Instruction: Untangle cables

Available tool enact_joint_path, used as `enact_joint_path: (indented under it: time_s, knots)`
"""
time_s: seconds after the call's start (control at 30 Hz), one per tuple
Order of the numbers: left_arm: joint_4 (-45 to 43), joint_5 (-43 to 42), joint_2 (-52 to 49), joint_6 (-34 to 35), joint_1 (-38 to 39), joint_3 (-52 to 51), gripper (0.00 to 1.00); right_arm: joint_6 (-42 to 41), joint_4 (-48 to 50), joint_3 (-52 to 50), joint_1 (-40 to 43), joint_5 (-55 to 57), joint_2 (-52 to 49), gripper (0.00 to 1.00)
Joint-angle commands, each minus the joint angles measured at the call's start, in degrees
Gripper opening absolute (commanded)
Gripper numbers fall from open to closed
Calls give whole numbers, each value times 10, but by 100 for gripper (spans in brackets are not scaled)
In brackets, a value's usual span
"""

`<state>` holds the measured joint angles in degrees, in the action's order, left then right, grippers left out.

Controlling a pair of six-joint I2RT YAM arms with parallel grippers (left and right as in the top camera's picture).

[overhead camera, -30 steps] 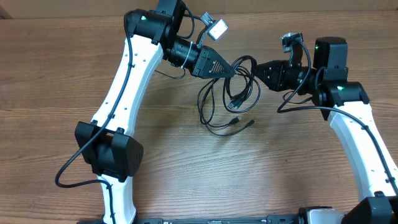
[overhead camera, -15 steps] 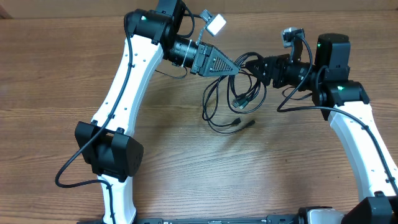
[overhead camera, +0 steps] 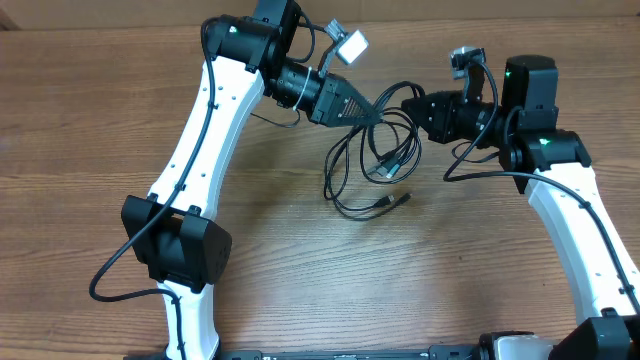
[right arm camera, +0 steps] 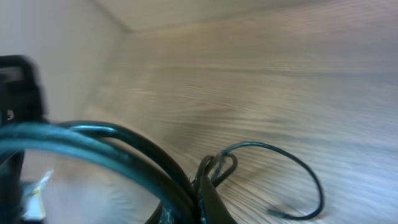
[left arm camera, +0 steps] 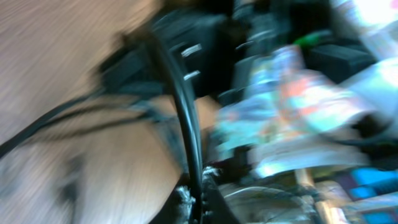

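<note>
At centre | left end effector (overhead camera: 374, 111), right end effector (overhead camera: 414, 106) clamp cables (overhead camera: 388, 165) | whole tangle only overhead

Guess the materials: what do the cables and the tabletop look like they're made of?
cables: thin black cords, probably a rubber or PVC jacket. They show a slight sheen and bend into loose loops without kinking.
table: wood or wood-look laminate. It is matte brown with long grain streaks, but the pictures can't settle which.
</note>
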<state>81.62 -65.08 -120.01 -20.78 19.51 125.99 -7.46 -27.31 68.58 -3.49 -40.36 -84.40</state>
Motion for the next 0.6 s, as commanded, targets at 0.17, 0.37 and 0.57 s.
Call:
enact_joint_path:
  time_s: [0.17, 0.37, 0.57]
  knots:
    - [2, 282, 1, 61, 7, 5, 44, 2, -45, 35, -13, 83, 23, 4]
    - [3, 279, 1, 97, 8, 4, 44, 2, -102, 104, -44, 77, 75, 4]
    - [6, 166, 1, 81, 11, 4, 39, -32, -147, 107, -56, 77, 95, 4]
